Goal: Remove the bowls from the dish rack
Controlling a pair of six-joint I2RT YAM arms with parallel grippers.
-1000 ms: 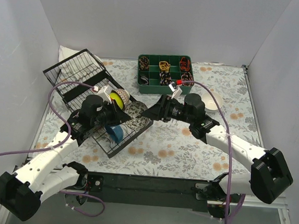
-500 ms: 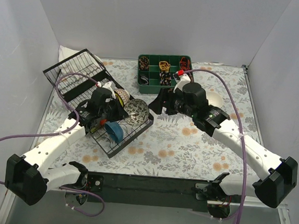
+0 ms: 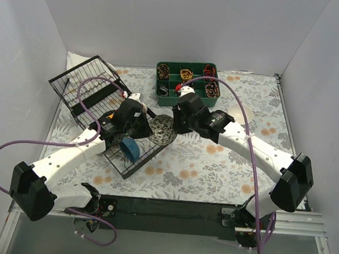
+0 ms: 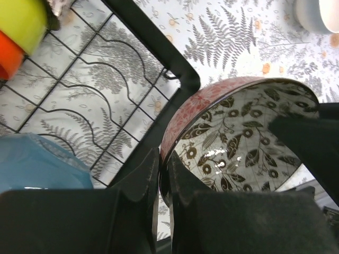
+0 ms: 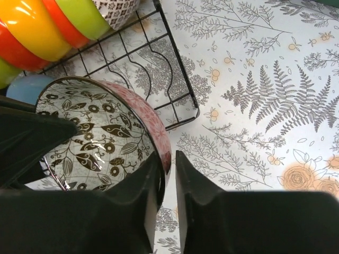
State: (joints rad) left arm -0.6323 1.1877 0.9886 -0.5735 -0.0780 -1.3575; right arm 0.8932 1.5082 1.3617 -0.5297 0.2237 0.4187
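Note:
A pinkish bowl (image 3: pixel 162 130) with a leaf pattern inside hangs tilted over the near right corner of the black wire dish rack (image 3: pixel 90 84). My left gripper (image 4: pixel 164 174) is shut on the rim of this bowl (image 4: pixel 238 132). From the other side, my right gripper (image 5: pixel 170 169) has its fingers closed round the opposite rim of the same bowl (image 5: pixel 95 127). Inside the rack (image 5: pixel 175 69) remain a stack of lime-yellow and orange bowls (image 5: pixel 47 26) and a blue bowl (image 3: pixel 130 148). The rack's frame bar (image 4: pixel 153 58) runs just behind the held bowl.
A green divided tray (image 3: pixel 188 81) of small items stands at the back centre. A white bowl (image 3: pixel 242 112) sits on the floral cloth just behind the right arm. The rack's tilted wire panel rises at the back left.
My right arm has swung left to the patterned bowl and its jaws have closed on the rim. The left gripper has carried the bowl a little right, over the rack's corner.

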